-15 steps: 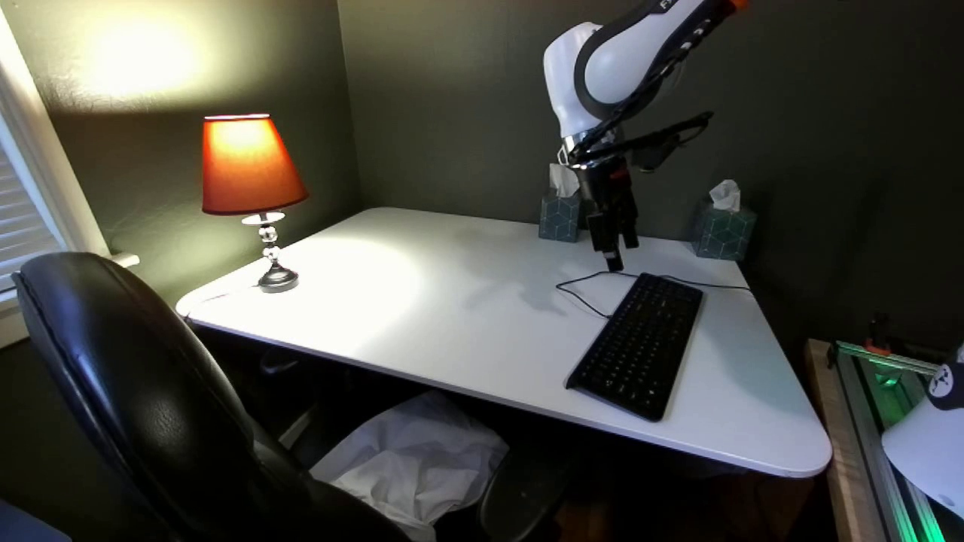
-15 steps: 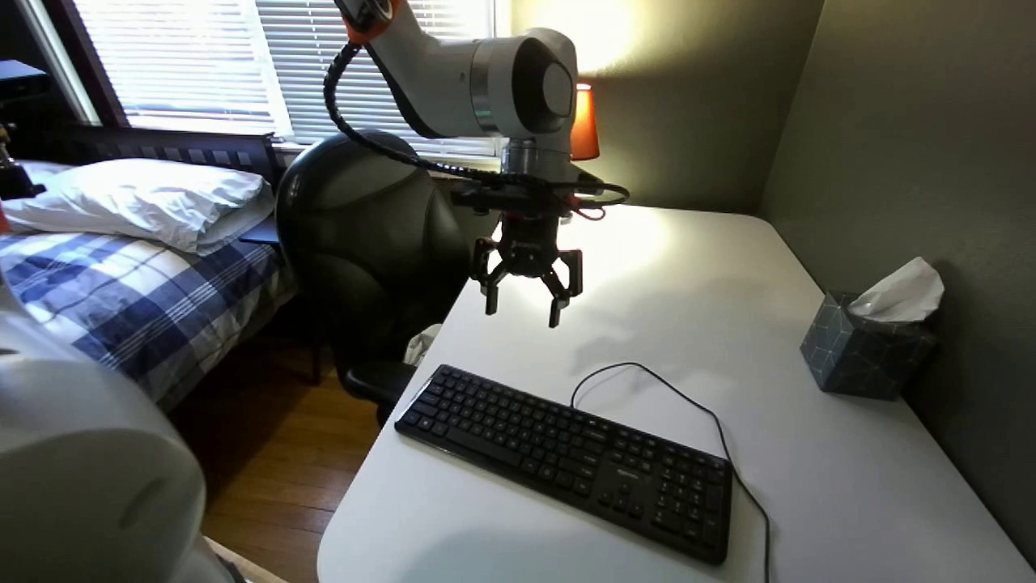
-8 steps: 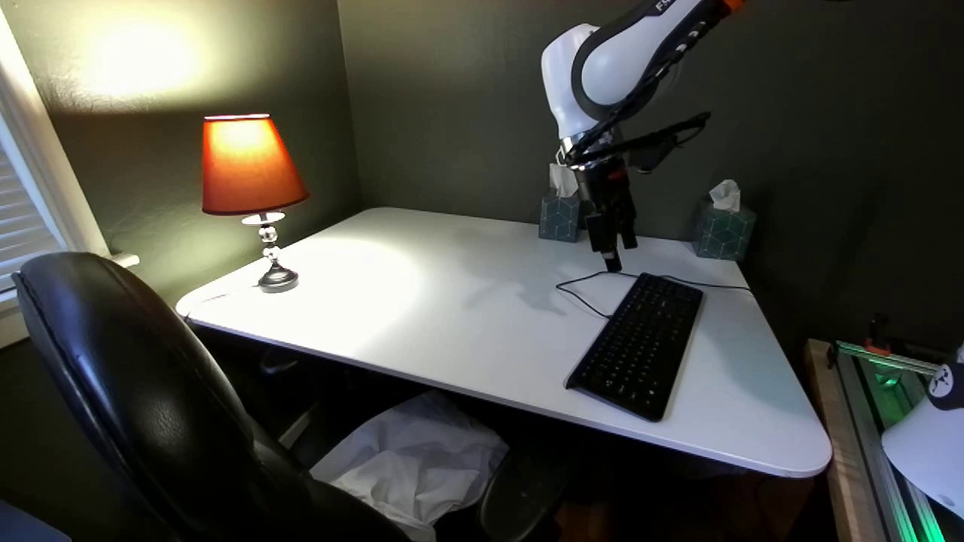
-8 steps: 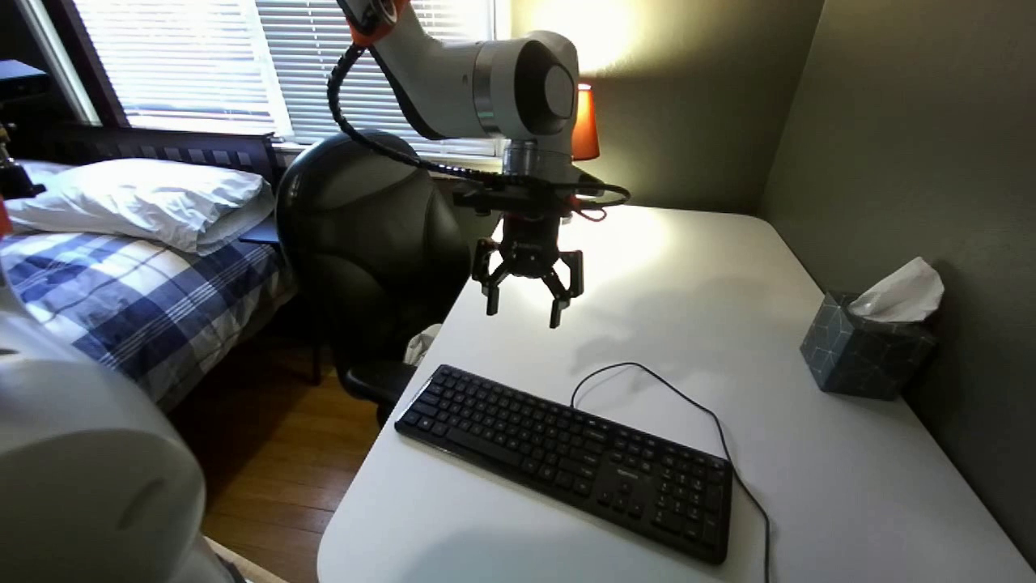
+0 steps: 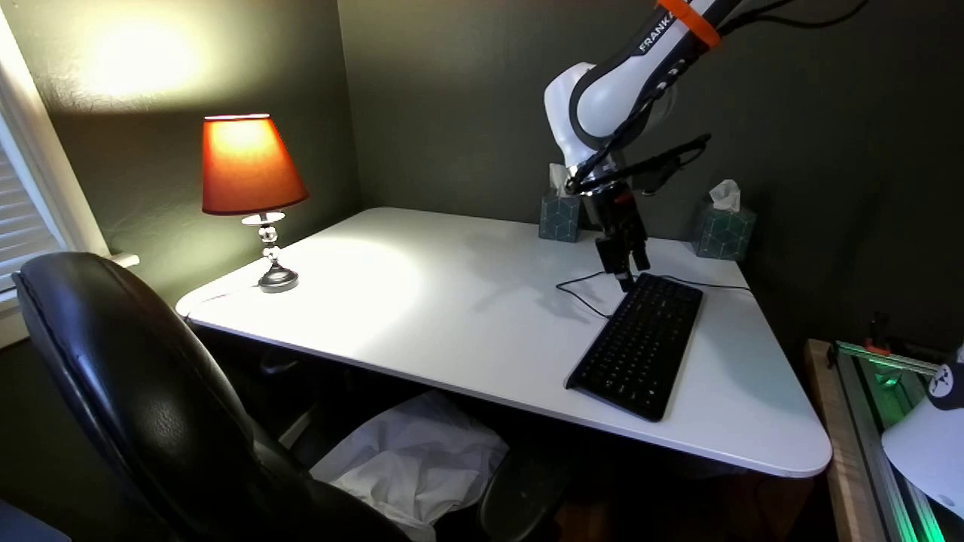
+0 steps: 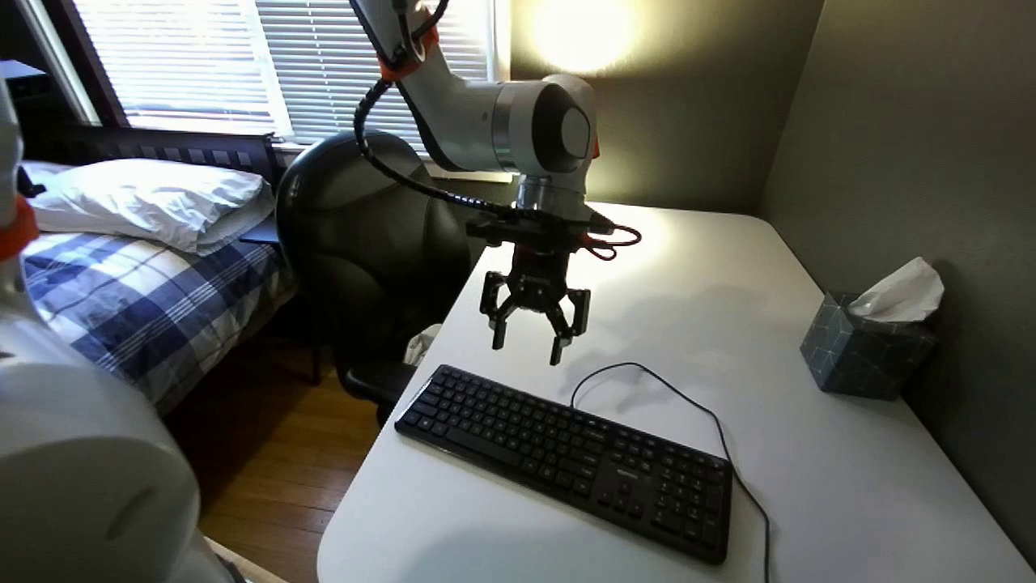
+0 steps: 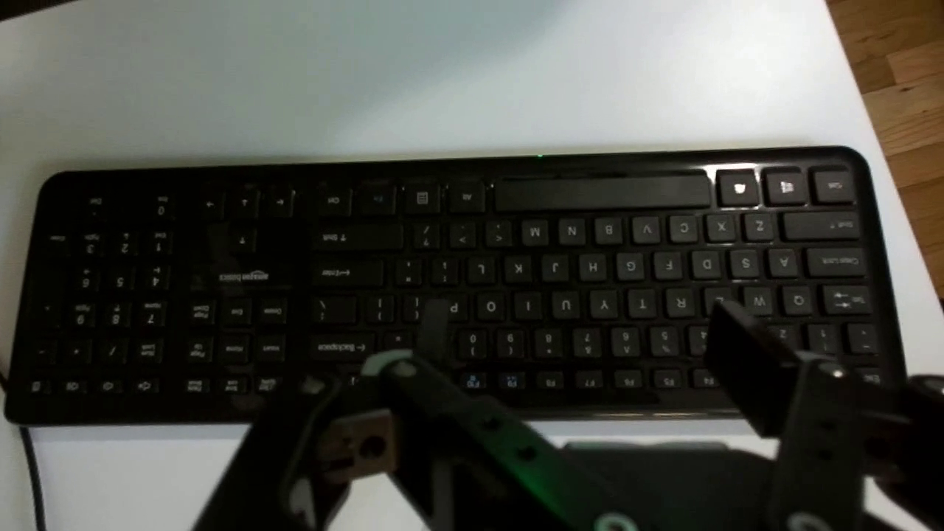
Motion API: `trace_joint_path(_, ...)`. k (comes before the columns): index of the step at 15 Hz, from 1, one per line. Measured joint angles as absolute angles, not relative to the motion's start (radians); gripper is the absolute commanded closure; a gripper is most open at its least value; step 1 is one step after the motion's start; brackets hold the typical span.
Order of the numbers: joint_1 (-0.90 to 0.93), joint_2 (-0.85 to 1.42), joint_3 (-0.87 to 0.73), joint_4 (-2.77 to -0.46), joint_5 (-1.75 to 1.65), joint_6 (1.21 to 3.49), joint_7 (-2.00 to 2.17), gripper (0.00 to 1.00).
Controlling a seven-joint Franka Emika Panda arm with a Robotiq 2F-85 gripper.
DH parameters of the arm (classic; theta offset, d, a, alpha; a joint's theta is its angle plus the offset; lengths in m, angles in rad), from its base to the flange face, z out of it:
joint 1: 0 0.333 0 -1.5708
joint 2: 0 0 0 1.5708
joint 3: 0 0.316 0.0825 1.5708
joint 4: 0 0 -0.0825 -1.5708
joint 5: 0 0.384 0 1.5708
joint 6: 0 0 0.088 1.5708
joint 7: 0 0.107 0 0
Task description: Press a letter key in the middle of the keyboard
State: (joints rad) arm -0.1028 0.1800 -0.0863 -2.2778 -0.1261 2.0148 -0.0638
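The black keyboard (image 5: 640, 342) lies flat near one end of the white desk, and it also shows in an exterior view (image 6: 558, 465). In the wrist view the keyboard (image 7: 590, 243) appears upside down, with letter keys such as the H key (image 7: 592, 267) in plain sight. My gripper (image 6: 527, 352) is open and empty, pointing down above the desk by the keyboard's cable-side long edge. In the wrist view the gripper's fingers (image 7: 582, 313) stand wide apart over the number row and top letter row, covering a few keys. The fingertips look clear of the keys.
A thin dark cable (image 6: 704, 409) curves from the keyboard's back edge across the desk. Tissue boxes (image 5: 559, 218) (image 5: 724, 233) stand along the wall. A lamp with an orange shade (image 5: 252, 169) stands at the desk's far end. A black office chair (image 5: 143, 391) is at the desk's side.
The arm and gripper have moved down towards the desk and slightly closer to the keyboard, mostly in the last half second. The fingers stay open. The keyboard has not moved.
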Motion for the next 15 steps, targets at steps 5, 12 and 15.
trace_joint_path(5,-0.122,0.234,-0.096,-2.275,-0.129,2.017,-0.119,0.81)
trace_joint_path(12,-0.131,0.308,-0.106,-2.251,-0.16,2.066,-0.145,1.0)
trace_joint_path(15,-0.131,0.33,-0.107,-2.249,-0.189,2.107,-0.146,1.0)
